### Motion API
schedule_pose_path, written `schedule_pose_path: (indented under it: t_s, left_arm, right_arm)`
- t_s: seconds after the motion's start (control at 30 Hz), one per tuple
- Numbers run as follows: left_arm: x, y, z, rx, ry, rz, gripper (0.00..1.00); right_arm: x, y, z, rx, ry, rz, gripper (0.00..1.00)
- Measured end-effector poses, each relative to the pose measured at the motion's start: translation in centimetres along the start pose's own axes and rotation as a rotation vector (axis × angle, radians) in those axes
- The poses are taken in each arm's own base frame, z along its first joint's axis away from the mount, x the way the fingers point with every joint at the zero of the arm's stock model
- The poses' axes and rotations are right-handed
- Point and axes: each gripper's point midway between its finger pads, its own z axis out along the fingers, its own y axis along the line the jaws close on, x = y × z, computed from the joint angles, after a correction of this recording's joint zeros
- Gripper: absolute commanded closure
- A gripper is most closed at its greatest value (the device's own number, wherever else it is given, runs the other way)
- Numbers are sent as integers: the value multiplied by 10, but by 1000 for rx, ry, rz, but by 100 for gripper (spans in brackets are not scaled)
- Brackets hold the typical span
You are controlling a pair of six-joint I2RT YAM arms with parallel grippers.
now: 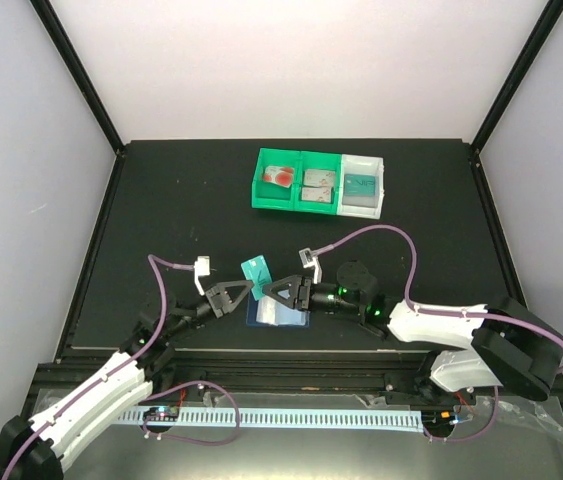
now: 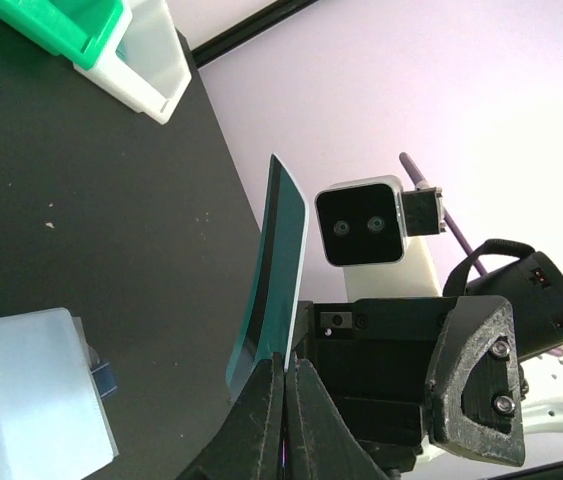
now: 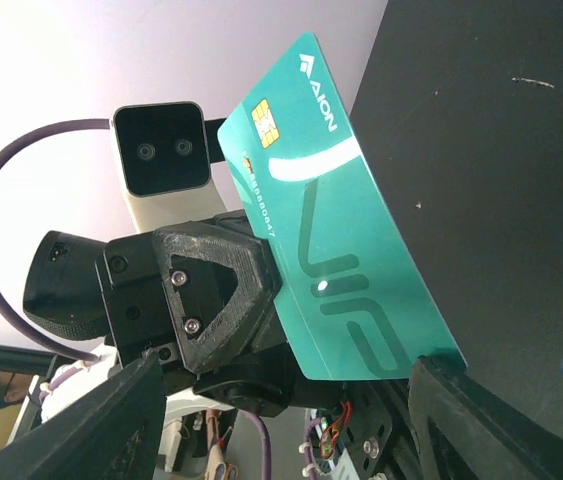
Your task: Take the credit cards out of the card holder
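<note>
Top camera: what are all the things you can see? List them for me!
teal card: one, teal, raised in the near middle
card holder: one, navy with pale pockets, lying flat below that card
bins: three, two green and one white, in a far row
cards in bins: at least four, white with red circles, two greyish, teal-looking
table: one, black, under everything
left tool: one, black, shut on the teal card
right tool: one, black, open, beside the card

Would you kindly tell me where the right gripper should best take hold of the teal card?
Probably the chip end of the teal card, approached from that free end with jaws across its flat faces: the left gripper clamps the opposite end.
</note>
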Motion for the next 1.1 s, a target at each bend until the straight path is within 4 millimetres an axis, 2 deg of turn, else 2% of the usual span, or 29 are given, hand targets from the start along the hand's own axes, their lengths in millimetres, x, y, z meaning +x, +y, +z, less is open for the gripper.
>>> schedule_pose_path:
  t_s: [0.1, 0.2, 0.37, 0.57, 0.77, 1.03, 1.1]
  left_arm:
    - [0, -1, 0, 3, -2, -4, 98]
    - [-1, -2, -1, 7, -4, -5, 98]
    - [0, -1, -1, 0, -4, -6, 98]
    - [-2, -11, -2, 43, -9, -1, 99]
    - [-4, -16, -3, 61, -13, -11, 98]
    - [-1, -17, -3, 78, -4, -32, 98]
    - [0, -16, -3, 78, 2, -35, 94]
  right_arm:
    - [0, 0, 0, 0, -6, 4, 32]
    - [-1, -1, 0, 6, -12, 15, 26]
    - [-1, -7, -1, 26, -30, 49, 24]
    - [-1, -15, -2, 56, -48, 86, 26]
    - [-4, -7, -2, 20, -60, 90, 44]
    - [-7, 2, -2, -15, -71, 53, 90]
    - [-7, 4, -2, -22, -71, 48, 99]
